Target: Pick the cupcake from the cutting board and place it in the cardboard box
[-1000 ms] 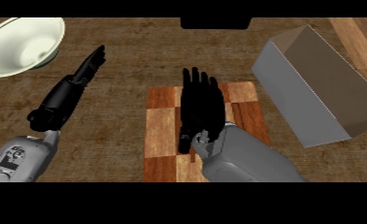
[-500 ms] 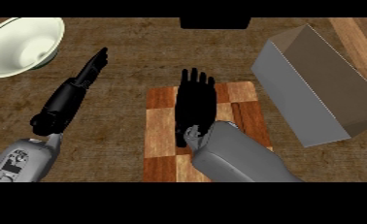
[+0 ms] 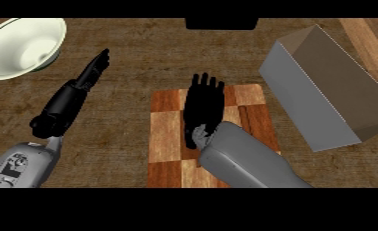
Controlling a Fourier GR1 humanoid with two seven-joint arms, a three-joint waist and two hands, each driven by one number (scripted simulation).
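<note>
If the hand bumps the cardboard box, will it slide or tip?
The cardboard box looks thin-walled, and nothing shows inside it, so it is probably light and apt to slide on the counter. It sits long and broad, so tipping seems less likely than sliding.

Cutting board (image 3: 166, 125) lies on the surface (image 3: 148, 50) at centre, toward the near edge. Cardboard box (image 3: 325, 95) stands to its right, just beside it, extending farther back. Bowl (image 3: 26, 45) sits at the far left corner, well apart from both. Right hand (image 3: 203, 105) lies over the board's middle, covering it; whether anything sits beneath cannot be determined. Left hand (image 3: 88, 75) is between bowl and board, above the surface.
</note>
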